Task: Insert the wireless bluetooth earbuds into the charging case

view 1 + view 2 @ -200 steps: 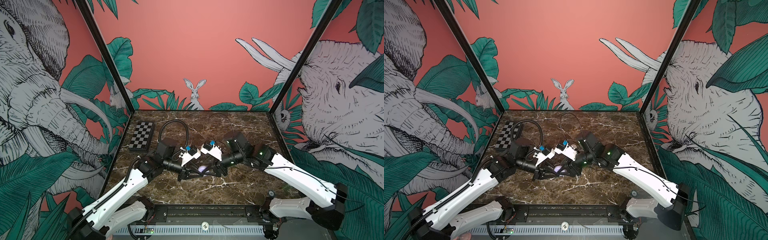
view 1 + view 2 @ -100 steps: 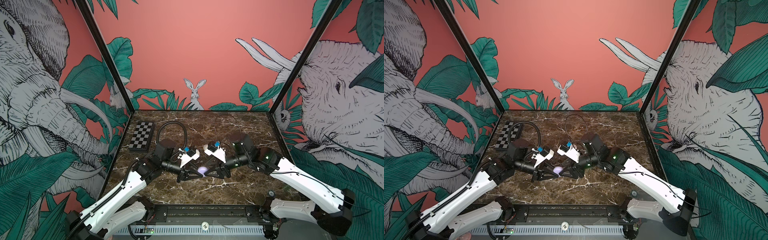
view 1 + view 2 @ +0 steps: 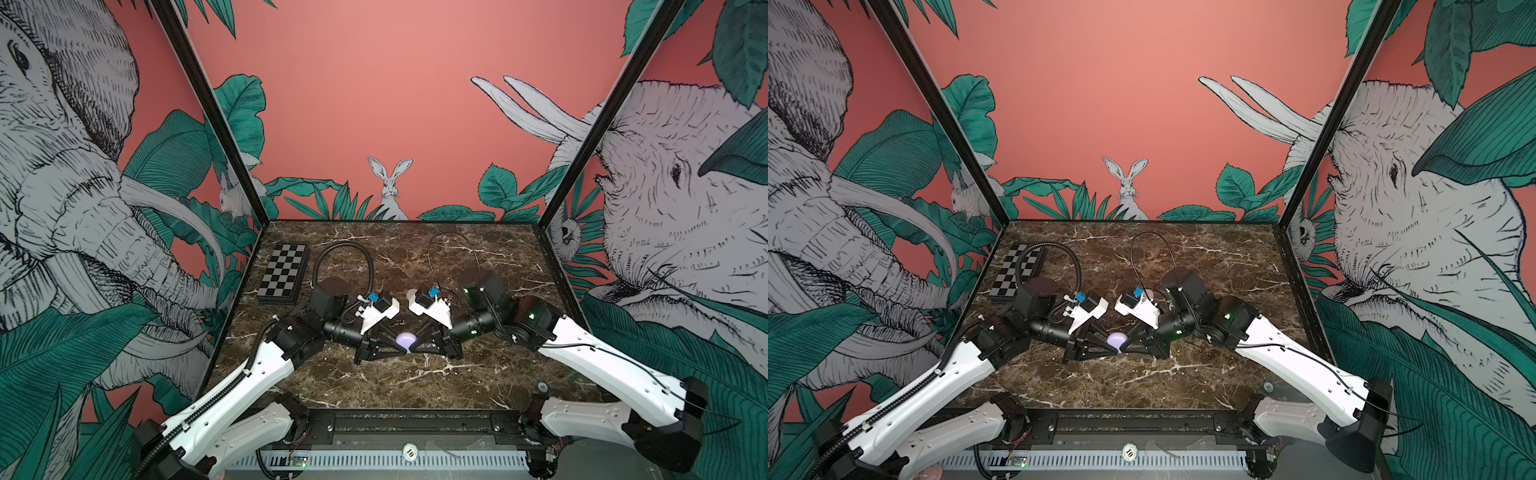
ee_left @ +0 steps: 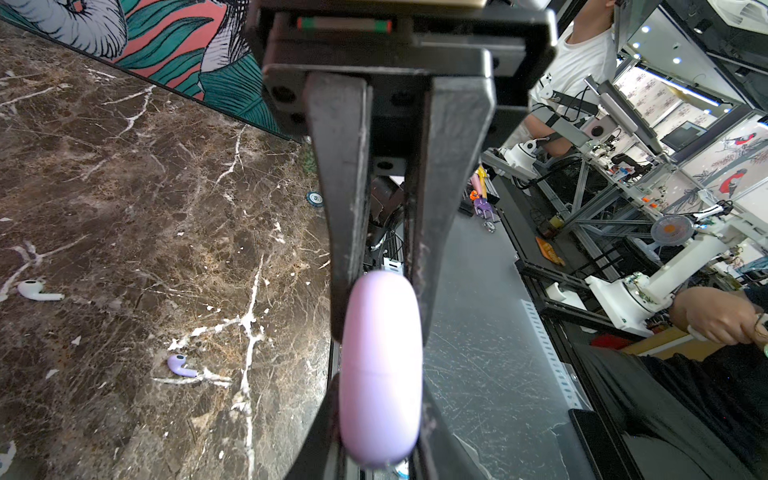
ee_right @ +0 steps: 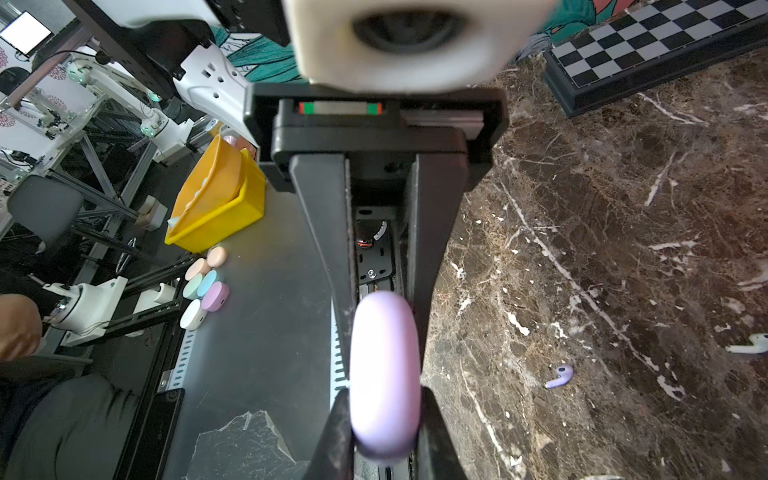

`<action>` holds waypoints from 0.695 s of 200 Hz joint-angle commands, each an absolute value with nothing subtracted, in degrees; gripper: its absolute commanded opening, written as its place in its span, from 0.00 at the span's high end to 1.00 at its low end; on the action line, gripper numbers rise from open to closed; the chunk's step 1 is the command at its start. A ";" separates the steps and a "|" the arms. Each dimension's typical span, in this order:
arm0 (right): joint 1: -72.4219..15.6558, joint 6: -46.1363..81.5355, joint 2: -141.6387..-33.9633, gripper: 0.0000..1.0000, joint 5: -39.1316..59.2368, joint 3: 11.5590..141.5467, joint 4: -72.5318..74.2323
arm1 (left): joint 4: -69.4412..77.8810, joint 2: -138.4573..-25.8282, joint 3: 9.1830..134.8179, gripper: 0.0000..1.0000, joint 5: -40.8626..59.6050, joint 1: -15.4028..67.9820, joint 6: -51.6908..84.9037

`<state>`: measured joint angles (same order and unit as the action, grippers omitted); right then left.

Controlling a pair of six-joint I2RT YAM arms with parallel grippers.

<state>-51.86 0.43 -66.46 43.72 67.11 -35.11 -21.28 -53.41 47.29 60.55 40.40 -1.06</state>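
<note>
Lilac charging case (image 4: 380,370) is sitting pinched in both my left and right jaws, probably needing prying open next.

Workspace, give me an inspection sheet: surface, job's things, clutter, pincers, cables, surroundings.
Surface: marble table, no spills seen.
Job's things: lilac case, looks closed, held between both pincers; lilac earbud and white earbud loose on the marble; other earbuds not seen.
Clutter: chessboard in the far left corner.
Pincers: left pincer and right pincer shut on the case.
Cables: black hose arches over the left arm, thin cable over the right.
Surroundings: mural walls; yellow bin and round cases outside.
</note>
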 commanded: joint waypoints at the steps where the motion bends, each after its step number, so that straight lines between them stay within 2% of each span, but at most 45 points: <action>1: -51.97 -1.12 -67.13 1.00 45.12 69.34 -35.43 | -20.43 -53.86 47.24 0.87 61.78 40.52 -0.88; 10: -51.99 -1.76 -67.47 1.00 44.89 69.95 -36.68 | -21.02 -53.90 47.49 0.71 61.45 40.52 -1.12; 27: -51.95 -2.89 -68.23 1.00 44.37 71.23 -39.19 | -21.89 -53.96 48.07 0.61 61.52 40.52 -1.67; 139: -51.99 -6.47 -72.90 1.00 42.09 77.10 -48.35 | -26.02 -54.15 50.14 0.62 59.66 40.52 -3.97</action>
